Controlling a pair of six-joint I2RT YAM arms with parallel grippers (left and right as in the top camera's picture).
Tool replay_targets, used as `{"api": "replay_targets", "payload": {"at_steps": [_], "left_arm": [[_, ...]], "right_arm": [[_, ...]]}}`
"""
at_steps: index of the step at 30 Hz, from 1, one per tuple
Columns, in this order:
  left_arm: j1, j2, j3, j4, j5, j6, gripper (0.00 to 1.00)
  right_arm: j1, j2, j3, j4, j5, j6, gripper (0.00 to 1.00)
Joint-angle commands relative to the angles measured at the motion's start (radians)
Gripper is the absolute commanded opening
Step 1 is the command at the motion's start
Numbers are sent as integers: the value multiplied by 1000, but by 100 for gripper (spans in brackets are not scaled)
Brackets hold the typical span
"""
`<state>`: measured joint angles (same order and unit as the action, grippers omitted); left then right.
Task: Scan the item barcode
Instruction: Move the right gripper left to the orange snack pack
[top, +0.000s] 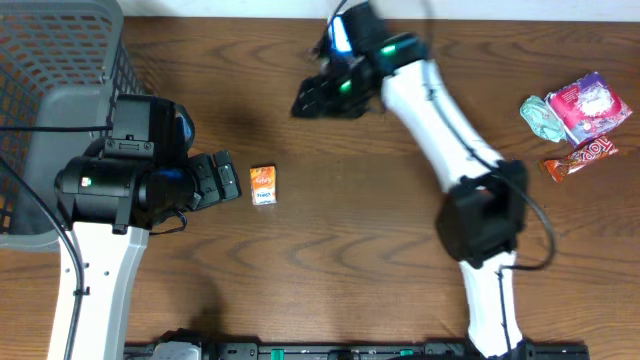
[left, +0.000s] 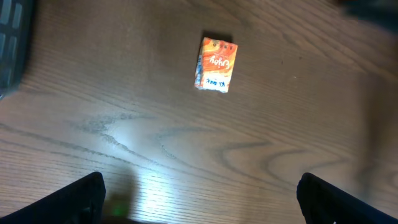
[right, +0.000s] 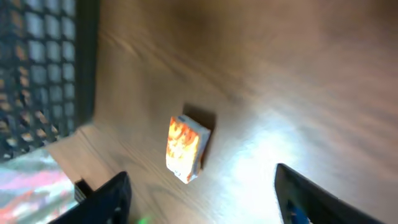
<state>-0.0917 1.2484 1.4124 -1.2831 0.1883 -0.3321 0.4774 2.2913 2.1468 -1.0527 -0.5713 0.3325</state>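
Observation:
The item is a small orange box (top: 263, 185) lying flat on the wooden table, left of centre. No barcode shows on the faces I can see. My left gripper (top: 225, 180) hovers just left of the box, open and empty. In the left wrist view the box (left: 216, 65) lies well ahead of the left gripper (left: 199, 202). My right gripper (top: 315, 97) hangs above the table at the back centre, away from the box. In the right wrist view the box (right: 185, 148) lies below and ahead of the open right gripper (right: 202, 199), not touching its fingers.
A grey mesh basket (top: 60, 60) fills the back left corner and shows at the left edge of the right wrist view (right: 37, 68). At the far right lie a pink-red snack bag (top: 590, 103), a pale wrapped packet (top: 543, 117) and an orange-red bar (top: 580, 158).

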Motion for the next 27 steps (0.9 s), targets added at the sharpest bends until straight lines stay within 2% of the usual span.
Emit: {"api": "replay_targets", "payload": {"at_steps": [1, 4, 8, 15, 23, 27], "left_arm": [[4, 0, 0, -3, 2, 18, 98], [4, 0, 0, -3, 2, 18, 98], [4, 0, 0, -3, 2, 18, 98], [4, 0, 0, -3, 2, 18, 98], [4, 0, 0, -3, 2, 18, 98], [4, 0, 0, -3, 2, 18, 98]], "right_arm": [[53, 64, -7, 2, -16, 90, 56], [86, 103, -7, 2, -39, 90, 49], [106, 151, -7, 26, -131, 103, 49], [128, 217, -7, 32, -145, 165, 42], [154, 234, -9, 19, -141, 177, 42], [178, 234, -10, 19, -79, 214, 42]]}}
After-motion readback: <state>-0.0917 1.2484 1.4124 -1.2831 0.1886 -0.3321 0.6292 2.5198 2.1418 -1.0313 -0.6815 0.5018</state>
